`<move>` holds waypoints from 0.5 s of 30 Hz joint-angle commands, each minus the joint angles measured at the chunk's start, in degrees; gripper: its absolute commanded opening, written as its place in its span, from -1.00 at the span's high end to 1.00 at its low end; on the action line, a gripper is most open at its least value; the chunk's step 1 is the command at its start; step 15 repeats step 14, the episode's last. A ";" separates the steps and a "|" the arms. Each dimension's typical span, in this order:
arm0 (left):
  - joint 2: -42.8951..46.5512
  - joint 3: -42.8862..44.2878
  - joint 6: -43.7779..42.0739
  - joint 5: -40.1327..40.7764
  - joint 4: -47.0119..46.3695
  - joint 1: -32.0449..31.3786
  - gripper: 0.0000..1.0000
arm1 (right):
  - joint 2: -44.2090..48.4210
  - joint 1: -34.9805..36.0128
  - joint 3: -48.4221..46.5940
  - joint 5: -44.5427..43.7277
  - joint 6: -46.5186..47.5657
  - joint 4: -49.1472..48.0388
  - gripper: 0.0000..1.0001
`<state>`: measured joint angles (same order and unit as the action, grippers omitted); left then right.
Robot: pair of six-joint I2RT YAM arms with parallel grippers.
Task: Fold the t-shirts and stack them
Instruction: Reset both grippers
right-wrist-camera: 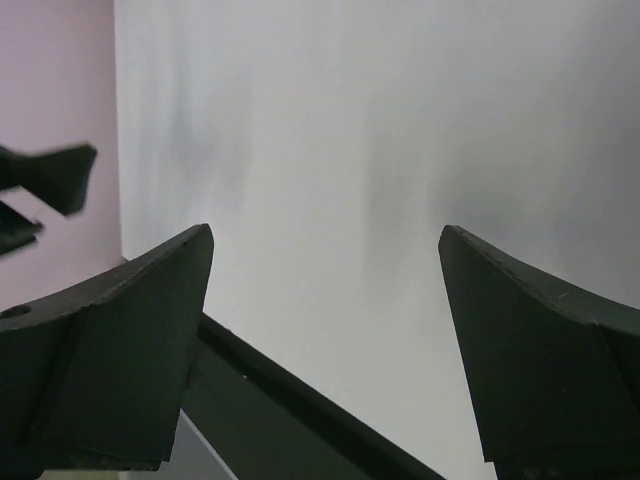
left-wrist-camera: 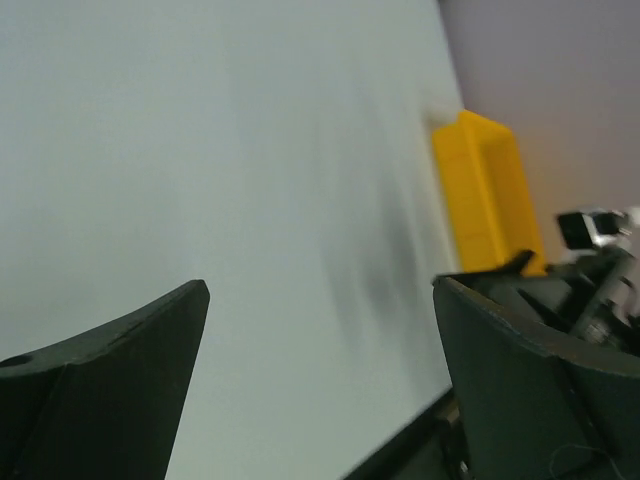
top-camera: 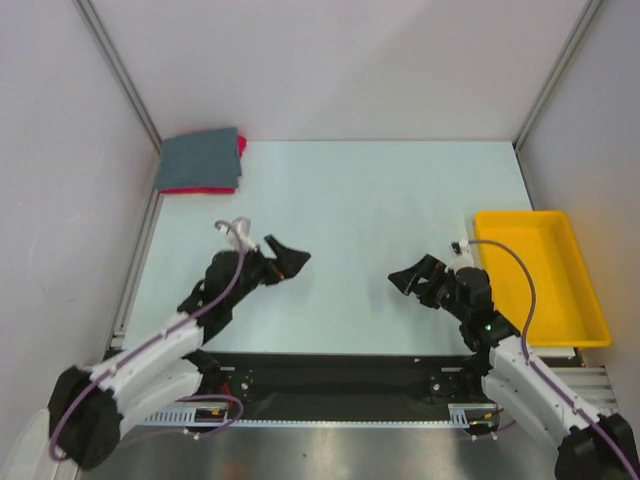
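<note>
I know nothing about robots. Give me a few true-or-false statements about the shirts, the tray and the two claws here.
1. The grey shirt lies folded on top of the red shirt. True.
2. The shirts sit inside the yellow tray. False: they lie at the far left corner of the table, well away from the tray.
3. The left claw is open and holds nothing. True.
4. The right claw grips a shirt. False: it is open and holds nothing.

1. A pale mint-green flat tabletop [top-camera: 370,220] carries everything.
2. In its far left corner lies a folded pinkish-red cloth t-shirt [top-camera: 242,146], with a folded slate-grey cloth t-shirt [top-camera: 198,160] stacked on it.
3. A yellow rectangular plastic tray [top-camera: 565,290] sits at the right edge.
</note>
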<state>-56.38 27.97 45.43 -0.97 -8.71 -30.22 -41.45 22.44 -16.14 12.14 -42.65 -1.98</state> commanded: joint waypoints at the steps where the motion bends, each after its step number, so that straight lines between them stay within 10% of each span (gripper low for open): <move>1: 14.56 -13.00 12.48 -3.68 -15.53 -2.82 -1.00 | 8.55 -1.69 6.02 -3.53 -13.94 -7.51 -0.99; 12: 64.67 -38.16 33.32 -3.95 -8.04 -3.18 -1.00 | 26.92 -2.13 16.04 -4.68 -26.51 1.80 -0.99; 15: 62.20 -38.34 34.54 -7.72 -12.26 -3.09 -0.99 | 30.88 -2.31 18.15 -1.19 -26.69 -0.46 -0.99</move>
